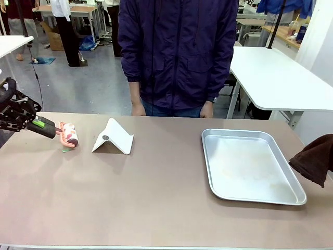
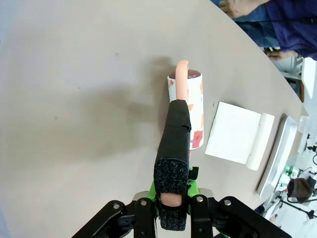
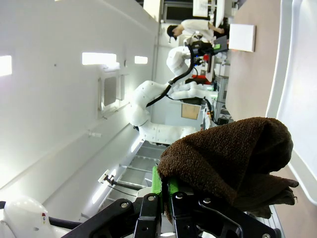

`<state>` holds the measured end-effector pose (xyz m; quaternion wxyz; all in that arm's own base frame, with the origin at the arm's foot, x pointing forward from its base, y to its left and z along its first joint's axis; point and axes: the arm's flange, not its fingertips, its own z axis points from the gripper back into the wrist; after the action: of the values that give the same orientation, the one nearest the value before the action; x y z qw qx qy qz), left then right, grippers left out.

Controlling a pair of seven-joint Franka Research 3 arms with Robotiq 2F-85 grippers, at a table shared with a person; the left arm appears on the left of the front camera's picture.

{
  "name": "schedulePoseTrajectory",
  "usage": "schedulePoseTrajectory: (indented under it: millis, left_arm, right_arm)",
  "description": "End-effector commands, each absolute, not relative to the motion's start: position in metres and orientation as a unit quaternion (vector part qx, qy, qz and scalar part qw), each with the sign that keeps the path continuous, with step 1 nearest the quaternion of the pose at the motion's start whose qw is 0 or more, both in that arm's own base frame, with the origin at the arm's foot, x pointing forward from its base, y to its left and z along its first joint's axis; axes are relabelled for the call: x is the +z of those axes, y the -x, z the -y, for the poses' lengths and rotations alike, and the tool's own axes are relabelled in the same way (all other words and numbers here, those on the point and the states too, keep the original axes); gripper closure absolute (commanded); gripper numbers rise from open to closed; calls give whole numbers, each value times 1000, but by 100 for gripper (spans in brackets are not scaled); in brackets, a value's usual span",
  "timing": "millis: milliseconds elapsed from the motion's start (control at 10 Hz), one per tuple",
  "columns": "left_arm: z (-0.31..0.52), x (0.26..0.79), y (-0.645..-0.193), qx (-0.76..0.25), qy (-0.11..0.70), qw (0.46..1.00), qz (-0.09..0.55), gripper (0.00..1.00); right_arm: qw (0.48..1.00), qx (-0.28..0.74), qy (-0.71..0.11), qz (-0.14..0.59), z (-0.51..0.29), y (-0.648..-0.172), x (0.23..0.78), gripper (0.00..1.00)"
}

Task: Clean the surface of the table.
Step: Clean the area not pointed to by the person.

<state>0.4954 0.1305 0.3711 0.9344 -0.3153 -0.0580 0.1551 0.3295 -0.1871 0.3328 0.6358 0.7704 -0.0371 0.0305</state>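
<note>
Left gripper [image 1: 46, 125] clamped on a lint roller [image 1: 69, 134] on the table [image 1: 130, 198]; right gripper [image 3: 165, 192] pinching a brown cloth [image 3: 233, 153].
The roller's wrapper carries a red-orange print, too blurred to read. The left arm enters at the frame's left edge, mid-height, its fingers [image 2: 143, 210] tight on the pink handle and the roll resting on the tan top that fills the lower half of the front view. A white folded stand [image 1: 113, 137] sits just right of the roll, a silver tray [image 1: 260, 199] lower right. The cloth hangs at the right edge, beside the tray. A person [image 1: 177, 52] stands at the far edge.
</note>
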Motion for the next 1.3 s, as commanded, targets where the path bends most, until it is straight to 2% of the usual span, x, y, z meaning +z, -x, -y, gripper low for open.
schedulePoseTrajectory:
  millis: [0,300,500,600,900,1100,1200]
  left_arm:
    - [-117,335,-489,146,296,944,12,97]
    - [-124,359,-483,128,353,926,47,97]
    - [-153,414,-455,91,457,878,110,97]
    - [-170,436,-437,80,485,863,121,97]
    - [-214,449,-381,61,492,865,75,97]
    - [-234,432,-353,64,485,870,51,97]
    - [-241,419,-345,77,481,871,63,97]
  right_arm:
    - [634,34,-771,40,190,-329,336,94]
    - [634,34,-771,40,190,-329,336,94]
    - [634,34,-771,40,190,-329,336,94]
    - [634,34,-771,40,190,-329,336,94]
    - [634,34,-771,40,190,-329,336,94]
    - [634,34,-771,40,190,-329,336,94]
    - [634,34,-771,40,190,-329,336,94]
